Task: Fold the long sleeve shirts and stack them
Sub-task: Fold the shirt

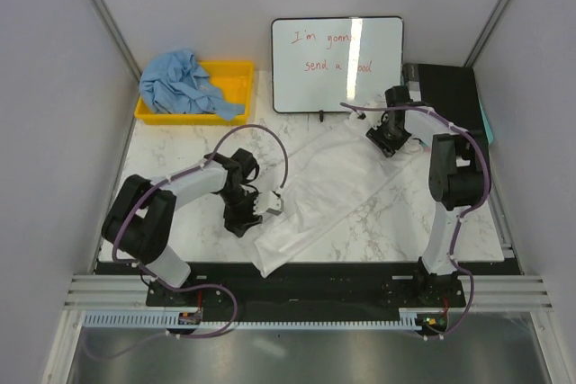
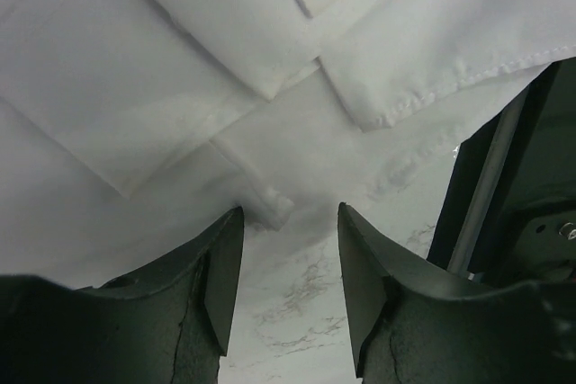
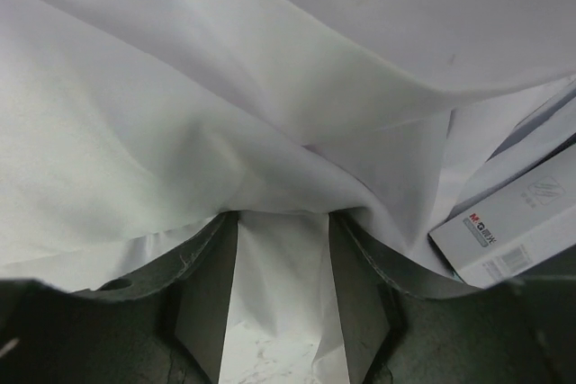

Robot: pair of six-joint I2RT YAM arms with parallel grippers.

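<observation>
The white shirt (image 1: 324,195) lies on the marble worktop (image 1: 171,150), its long axis running from near left to far right. The blue shirt (image 1: 184,83) is heaped in the yellow bin (image 1: 238,67). The whiteboard (image 1: 337,87) reads "I'm gonn… send a …ood"; a box (image 3: 513,231) says "M&G". The left jaws are half apart at a cloth corner, and the right jaws are half apart with white cloth between them.

Marble-look table (image 1: 387,218), plain grey walls (image 1: 54,87) on 3 sides. At back a whiteboard (image 1: 337,65) w/ red writing, glare stripe down its middle. Yellow bin (image 1: 238,87) left of whiteboard, black box (image 1: 445,92) right of it.
</observation>
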